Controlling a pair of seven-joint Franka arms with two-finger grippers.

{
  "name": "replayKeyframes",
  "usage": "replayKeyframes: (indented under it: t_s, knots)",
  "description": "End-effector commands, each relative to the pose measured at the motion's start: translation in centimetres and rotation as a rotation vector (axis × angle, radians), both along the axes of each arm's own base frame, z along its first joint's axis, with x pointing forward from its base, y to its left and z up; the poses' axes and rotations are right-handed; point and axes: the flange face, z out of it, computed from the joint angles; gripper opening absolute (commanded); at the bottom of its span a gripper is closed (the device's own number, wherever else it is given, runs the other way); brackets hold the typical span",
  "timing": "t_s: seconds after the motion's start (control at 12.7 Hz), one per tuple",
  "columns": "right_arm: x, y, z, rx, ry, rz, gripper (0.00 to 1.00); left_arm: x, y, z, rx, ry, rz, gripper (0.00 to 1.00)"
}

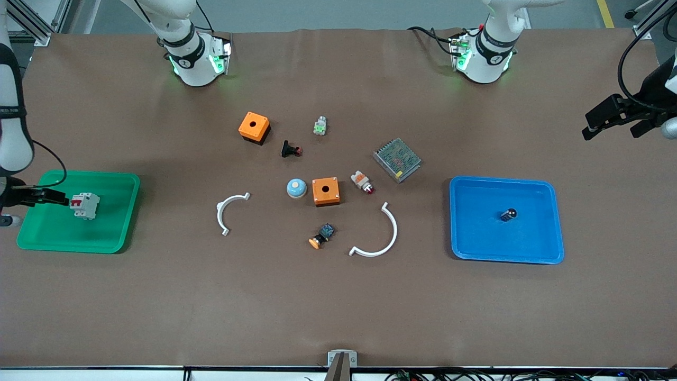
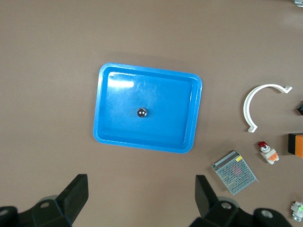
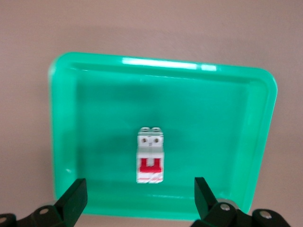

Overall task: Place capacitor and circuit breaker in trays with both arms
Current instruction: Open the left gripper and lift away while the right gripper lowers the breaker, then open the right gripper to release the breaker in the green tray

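Two white jointed arms with smooth rounded shells. Black bands round the joints at each base, each with a small white round mark. Green lights glowing low on the right arm's base (image 1: 193,58) and the left arm's base (image 1: 484,55). Black cables looping beside the left base, another thin black cable trailing by the right arm. Left claw (image 2: 142,196) black, with two flat, angular fingers set wide apart; grey round fittings and small screw holes just above them. Right claw (image 3: 140,198) black too, same angular fingers, same pale screw holes.
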Motion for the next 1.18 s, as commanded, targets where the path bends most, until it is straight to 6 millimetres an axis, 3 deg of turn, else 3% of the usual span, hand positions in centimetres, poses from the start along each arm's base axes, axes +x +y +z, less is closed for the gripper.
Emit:
replayKeyframes:
  t_s: [0.0, 0.16, 0.31, 0.71, 0.87, 1.1]
  knots:
    - [0.9, 5.0, 4.0, -0.009, 0.020, -0.030, 1.00, 0.2, 0.1, 0.6, -0.014, 0.007, 0.005, 0.99]
    - [1.4, 10.0, 6.2, -0.017, 0.040, -0.078, 1.00, 0.2, 0.1, 0.6, -0.014, 0.007, 0.007, 0.99]
    - [1.4, 13.3, 8.3, -0.025, 0.034, -0.089, 1.00, 0.2, 0.1, 0.6, -0.014, 0.007, 0.009, 0.99]
    - [-0.8, 15.5, 13.9, 0.003, 0.054, -0.078, 1.00, 0.1, -0.1, 0.7, -0.012, 0.006, 0.007, 0.99]
    - [-1.0, 17.0, 15.2, 0.008, 0.038, -0.059, 1.00, 0.1, 0.1, 0.7, -0.014, 0.006, 0.008, 1.00]
    - [-0.8, 18.2, 15.4, 0.005, 0.033, -0.058, 1.00, -0.2, 0.1, 0.8, -0.015, 0.007, 0.008, 1.00]
